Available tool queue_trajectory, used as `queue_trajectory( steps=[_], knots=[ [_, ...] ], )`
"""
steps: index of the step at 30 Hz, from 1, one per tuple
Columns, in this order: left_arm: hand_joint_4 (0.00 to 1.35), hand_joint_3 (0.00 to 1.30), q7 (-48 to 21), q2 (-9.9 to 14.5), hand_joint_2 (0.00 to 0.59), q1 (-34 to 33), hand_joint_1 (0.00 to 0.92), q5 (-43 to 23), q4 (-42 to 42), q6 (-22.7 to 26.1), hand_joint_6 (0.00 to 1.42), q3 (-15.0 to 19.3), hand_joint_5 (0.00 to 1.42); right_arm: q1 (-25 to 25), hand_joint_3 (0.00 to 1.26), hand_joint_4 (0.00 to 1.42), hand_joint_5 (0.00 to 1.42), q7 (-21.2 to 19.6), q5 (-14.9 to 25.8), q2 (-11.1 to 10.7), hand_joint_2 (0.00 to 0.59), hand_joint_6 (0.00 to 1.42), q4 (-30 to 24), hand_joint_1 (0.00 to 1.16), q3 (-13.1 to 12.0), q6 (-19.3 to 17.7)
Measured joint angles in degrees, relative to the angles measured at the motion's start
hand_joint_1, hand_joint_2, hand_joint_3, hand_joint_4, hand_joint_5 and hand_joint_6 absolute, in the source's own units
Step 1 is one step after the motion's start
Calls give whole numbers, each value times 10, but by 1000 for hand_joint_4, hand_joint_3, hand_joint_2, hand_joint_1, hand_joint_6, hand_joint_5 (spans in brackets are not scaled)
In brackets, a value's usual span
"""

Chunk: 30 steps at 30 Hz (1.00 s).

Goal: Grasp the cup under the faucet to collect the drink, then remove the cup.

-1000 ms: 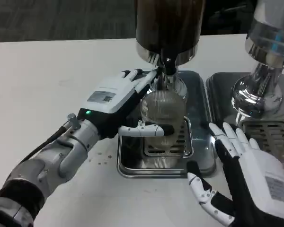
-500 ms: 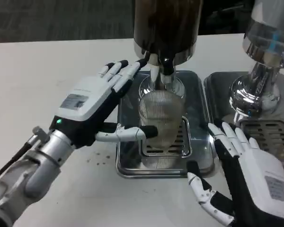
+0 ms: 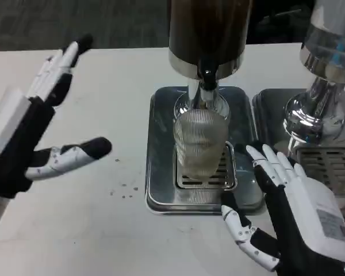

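The cup stands unheld under the faucet — both hands wide, holding nothing; right hand beside it stays open, left hand must rise to the dispenser's top next.

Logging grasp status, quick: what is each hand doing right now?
Left hand: open, holding nothing.
Right hand: open, holding nothing, beside the cup.

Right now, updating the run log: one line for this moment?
cup: under faucet, on drip tray | left hand: open, apart | right hand: open, beside tray
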Motion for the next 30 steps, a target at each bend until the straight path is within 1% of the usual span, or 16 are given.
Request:
queue_trajectory(
  steps=[1,2,5,7,8,9,10,11,12,13,16,18,20,22,25,30],
  knots=[
    [224,261,-30,0,99,-3,0,-43,0,-7,216,4,263,-2,148,54,39,0,2,0,474,0,2,408,0,0],
    [250,285,-80,1,102,-14,0,-111,1,-10,227,6,283,-9,149,54,39,0,3,0,474,0,6,407,0,0],
    [362,341,-202,5,131,-51,0,-248,2,-4,284,9,370,-21,153,54,39,0,7,0,475,0,12,406,0,-6],
    [408,380,-291,4,134,-79,0,-339,2,33,342,11,407,-32,154,54,39,0,10,0,475,0,15,405,2,-6],
    [413,387,-360,1,131,-103,0,-412,0,80,348,18,415,-36,154,54,39,0,13,1,475,0,17,404,3,-6],
    [392,370,-395,-2,131,-116,0,-449,-3,110,344,25,405,-38,155,54,39,0,14,1,475,0,18,404,3,-6],
    [348,333,-462,-3,131,-148,0,-518,-7,191,323,35,381,-42,155,54,39,0,14,2,474,0,20,405,4,-6],
    [307,299,-485,-4,129,-159,0,-537,-8,217,301,40,353,-43,155,54,39,0,15,2,473,0,21,406,5,-6],
    [234,254,-523,-7,126,-176,0,-565,-9,266,267,49,306,-45,155,54,37,0,15,2,472,0,23,406,5,-6],
    [161,209,-546,-8,120,-187,0,-578,-9,300,220,53,252,-46,155,54,36,0,16,2,471,0,25,407,5,-6],
    [70,143,-640,-11,99,-248,0,-623,16,469,141,57,178,-49,156,54,20,-1,20,4,468,0,31,412,5,-6],
    [33,108,-668,-15,92,-271,0,-631,31,525,110,57,137,-50,156,54,18,-3,21,5,467,0,32,413,5,-6],
    [5,83,-693,-29,89,-301,0,-632,47,585,81,57,118,-50,156,54,17,-5,21,5,467,0,32,414,5,-6],
    [0,80,-714,-44,87,-319,0,-625,53,615,75,57,114,-50,156,54,16,-8,21,6,467,0,32,415,5,-6],
    [0,79,-731,-70,80,-341,0,-590,66,636,37,50,70,-49,156,54,16,-15,21,6,467,0,32,416,5,-5],
    [0,79,-735,-111,79,-355,0,-552,79,638,0,49,51,-44,156,54,15,-25,21,7,472,0,32,411,5,-5]
  ],
)
